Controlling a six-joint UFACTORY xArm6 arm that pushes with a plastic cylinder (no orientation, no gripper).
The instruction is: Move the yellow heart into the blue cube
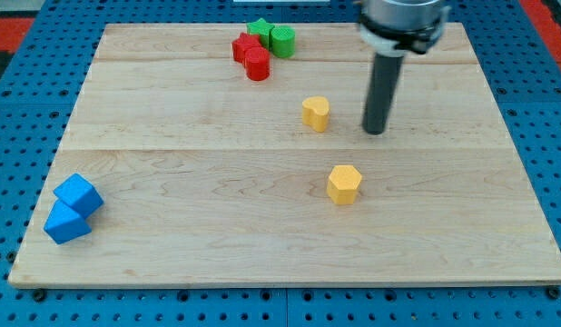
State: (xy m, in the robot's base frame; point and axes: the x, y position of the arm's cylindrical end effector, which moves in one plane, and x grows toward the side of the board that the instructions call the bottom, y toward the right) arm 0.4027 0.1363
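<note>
**Operator:** Start closest in. What's at the view's bottom?

**Arm:** The wooden board (262,263). Low on its left are two blue blocks that touch. The upper one is the blue cube (78,194). I can't make out the shape of the second blue block (65,223) below it. Right of centre is a yellow hexagonal block (344,184), standing alone.

**Operator:** And the yellow heart?

**Arm:** The yellow heart (316,113) is further up, above that hexagonal block and well apart from the blue cube. My tip (376,132) is on the board near the heart's right side, not touching it.

**Operator:** Fingers spread or pinching?

**Arm:** Neither, as I have no fingers. The arm ends in a plain rod that can only push.

**Operator:** How will the heart handle?

**Arm:** It looks small, rigid and light, and the board is smooth, so I'd expect it to slide easily. It could also spin if I hit it off-centre. I'd press on its upper-right flank, opposite the cube. The shove should line up through its middle, and I'd avoid the notch and the point.

**Operator:** Anything beyond it?

**Arm:** At the view's top there's a tight cluster of two red blocks (251,54), a green star (260,29) and a green cylinder (282,40). By my reckoning it lies off the path.
</note>
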